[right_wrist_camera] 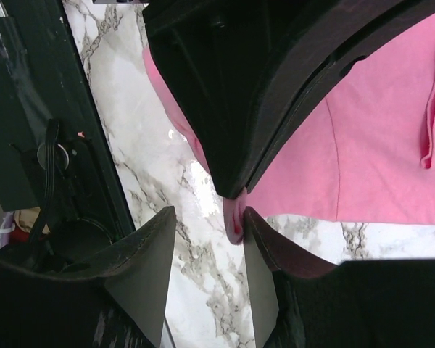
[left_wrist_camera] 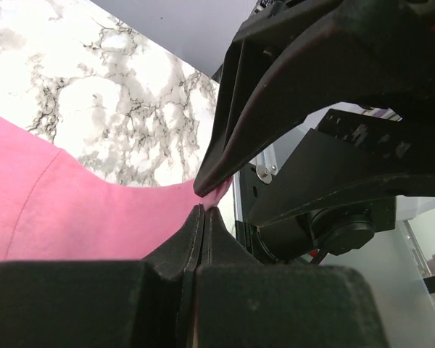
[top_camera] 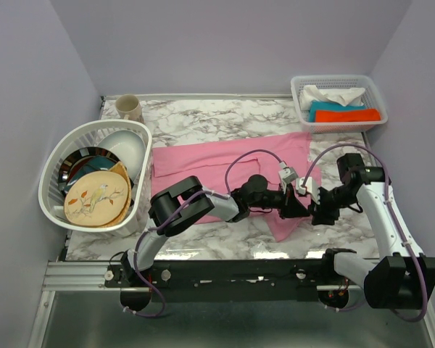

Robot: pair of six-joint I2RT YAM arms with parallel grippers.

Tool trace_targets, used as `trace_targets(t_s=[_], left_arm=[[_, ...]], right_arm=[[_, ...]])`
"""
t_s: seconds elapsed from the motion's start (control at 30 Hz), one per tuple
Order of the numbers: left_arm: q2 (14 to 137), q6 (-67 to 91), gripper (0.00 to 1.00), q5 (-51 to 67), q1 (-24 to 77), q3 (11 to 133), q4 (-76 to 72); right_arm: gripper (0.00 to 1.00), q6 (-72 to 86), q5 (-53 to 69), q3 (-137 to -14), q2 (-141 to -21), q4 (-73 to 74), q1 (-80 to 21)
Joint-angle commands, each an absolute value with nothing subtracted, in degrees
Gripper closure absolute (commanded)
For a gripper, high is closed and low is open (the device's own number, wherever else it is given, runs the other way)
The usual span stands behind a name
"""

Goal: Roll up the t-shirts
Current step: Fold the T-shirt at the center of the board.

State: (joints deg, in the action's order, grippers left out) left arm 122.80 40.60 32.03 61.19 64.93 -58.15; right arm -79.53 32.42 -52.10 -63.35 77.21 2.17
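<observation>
Your left tool [left_wrist_camera: 204, 216] has its jaws pressed together. In the right wrist view a small fold of pink cloth sticks out from its tip, so it is pinching an edge of the t-shirt [top_camera: 203, 163]. Your right tool [right_wrist_camera: 206, 221] faces it tip to tip with its jaws spread. The pink fold sits between its fingers [right_wrist_camera: 264, 254] and touches the one on the right of that frame. Bare marble shows between the fold and the other finger, so the right tool grips nothing. In the overhead view you can see the two tools meeting right of centre, a little below the middle, over the lower right part of the shirt.

Under them is the counter [top_camera: 225, 116], white marble with grey veins, filling the middle of the overhead view. The t-shirt lies spread on it as a wide pink band from just beside the dish rack to right of centre. A narrower part runs down toward the lower right beneath the tools.

At the left edge of the counter you have a white dish rack [top_camera: 54, 167]. It holds a cream plate [top_camera: 94, 197] with a leaf pattern, a white bowl [top_camera: 125, 148] standing on edge, and a dark plate [top_camera: 78, 161] behind them.

At the upper right sits a white basket [top_camera: 341, 125] holding folded cloths in white [top_camera: 333, 94], teal [top_camera: 332, 107] and orange [top_camera: 351, 115].

A beige cup [top_camera: 129, 107] stands upright in the upper left corner of the counter, just above the rack.
</observation>
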Motion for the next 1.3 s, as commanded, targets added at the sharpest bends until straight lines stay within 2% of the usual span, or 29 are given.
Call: trace_targets(t_s=[0.0, 0.37, 0.47, 0.5, 0.53, 0.6, 0.63, 0.73, 0.87, 0.9, 0.97, 1.0, 1.2, 1.27], left_arm=[[122.25, 40.78, 1.00, 32.96, 61.00, 65.30, -59.50], [121.91, 38.94, 1.00, 33.13, 61.08, 65.13, -58.10], [121.55, 38.50, 1.00, 32.96, 61.26, 64.87, -57.74], [121.38, 38.41, 0.99, 32.96, 61.26, 64.78, -57.40], [121.20, 38.32, 0.86, 32.96, 61.26, 64.78, -57.04], [119.72, 37.62, 0.71, 33.22, 61.17, 64.17, -55.30], [118.66, 37.18, 0.59, 33.14, 60.74, 63.64, -54.24], [112.34, 32.97, 0.47, 34.97, 59.59, 60.48, -47.66], [100.75, 19.28, 0.42, 37.88, 55.91, 56.78, -30.02], [95.68, 16.12, 0.41, 37.53, 55.20, 56.26, -20.75], [90.90, 6.82, 0.38, 36.74, 53.71, 55.99, -11.21], [86.53, 3.03, 0.38, 36.30, 51.96, 56.42, -0.63], [69.56, -23.85, 0.37, 27.96, 47.03, 55.38, 38.59], [65.59, -29.59, 0.38, 23.04, 45.18, 53.88, 45.41]], right_arm=[[0.55, -79.19, 32.17, -51.42, -62.23, 82.89, 1.67], [0.71, -76.30, 31.82, -52.47, -62.58, 80.78, 1.67], [0.82, -74.89, 31.73, -52.30, -62.05, 79.19, 1.76], [0.89, -74.45, 31.55, -52.12, -61.96, 78.67, 1.67], [0.92, -74.27, 31.38, -51.77, -61.44, 77.97, 1.67], [0.97, -74.53, 30.41, -51.24, -60.91, 77.52, 1.67], [0.98, -74.62, 30.15, -50.81, -60.21, 77.17, 1.76], [0.99, -74.88, 29.88, -50.28, -59.24, 76.29, 1.67], [0.99, -73.66, 31.02, -50.10, -58.80, 74.62, 1.67], [0.99, -73.22, 31.11, -49.92, -58.71, 74.18, 1.67], [0.99, -71.56, 31.55, -49.57, -58.62, 72.43, 1.76], [0.99, -70.93, 31.73, -49.14, -57.84, 71.81, 1.76], [0.99, -65.93, 32.35, -48.60, -55.11, 69.96, 1.76], [0.99, -63.39, 31.73, -47.90, -53.97, 69.26, 1.76]])
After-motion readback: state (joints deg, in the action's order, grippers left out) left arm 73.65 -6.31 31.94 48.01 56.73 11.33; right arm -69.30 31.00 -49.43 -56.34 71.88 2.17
